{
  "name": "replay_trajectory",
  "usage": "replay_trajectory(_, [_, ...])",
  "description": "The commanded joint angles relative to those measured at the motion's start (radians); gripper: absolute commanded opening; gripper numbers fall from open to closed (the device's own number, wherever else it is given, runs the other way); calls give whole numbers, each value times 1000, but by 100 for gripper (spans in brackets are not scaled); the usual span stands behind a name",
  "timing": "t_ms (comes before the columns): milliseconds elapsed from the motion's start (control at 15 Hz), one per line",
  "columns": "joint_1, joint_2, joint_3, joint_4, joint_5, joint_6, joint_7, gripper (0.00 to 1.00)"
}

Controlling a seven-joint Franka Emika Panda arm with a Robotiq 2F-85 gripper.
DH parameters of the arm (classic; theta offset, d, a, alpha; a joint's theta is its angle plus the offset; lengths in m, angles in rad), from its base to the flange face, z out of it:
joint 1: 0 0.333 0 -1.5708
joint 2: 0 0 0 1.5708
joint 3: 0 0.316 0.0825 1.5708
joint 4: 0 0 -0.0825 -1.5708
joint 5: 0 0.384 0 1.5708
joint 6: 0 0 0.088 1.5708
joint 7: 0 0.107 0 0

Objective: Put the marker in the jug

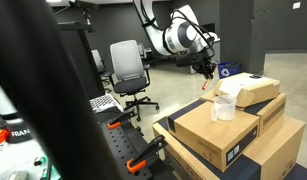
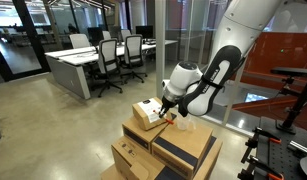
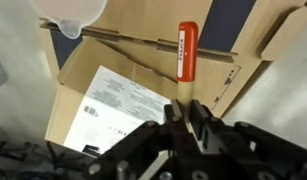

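— What does an exterior view give you?

— I see my arm (image 1: 178, 38) reaching over a stack of cardboard boxes (image 1: 218, 135). The hand (image 1: 205, 72) points down, and the marker (image 1: 204, 86) hangs from it, a thin orange stick in the air above the boxes. The jug (image 1: 224, 104) stands on a box top, close to the edge that meets the cream-topped box (image 1: 253, 90). Marker and jug are near each other but apart. The marker is beside the jug's mouth, not in it. An office chair (image 1: 128, 68) stands on the floor behind.

— Anything more in an exterior view?

— The hand (image 2: 171, 114) hovers over the top of the cardboard boxes (image 2: 178, 145). A fleck of orange under it is all I get of the marker (image 2: 170, 120). I can pick out the clear jug there, just beside the hand.

— And the wrist view?

— That one is clearest. The fingers (image 3: 200, 118) are pinched tight on the marker (image 3: 186, 50) at its pale part, and the red-orange end sticks straight out from them over a box flap. The jug (image 3: 71, 15) shows only its rim at the picture's upper left corner, well off to the side of the marker. A white label (image 3: 113, 100) lies flat on the box top below.
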State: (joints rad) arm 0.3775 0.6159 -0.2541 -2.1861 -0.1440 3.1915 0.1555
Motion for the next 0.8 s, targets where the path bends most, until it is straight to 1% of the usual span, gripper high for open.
replay_trajectory(0, [21,-26,-20,-41,44,35,-18,4])
replay_trajectory(333, [16,-33,-31,-57,82,53,-15,4])
replay_trajectory(733, [-15,-33,-36,-73,128,63,-15,4])
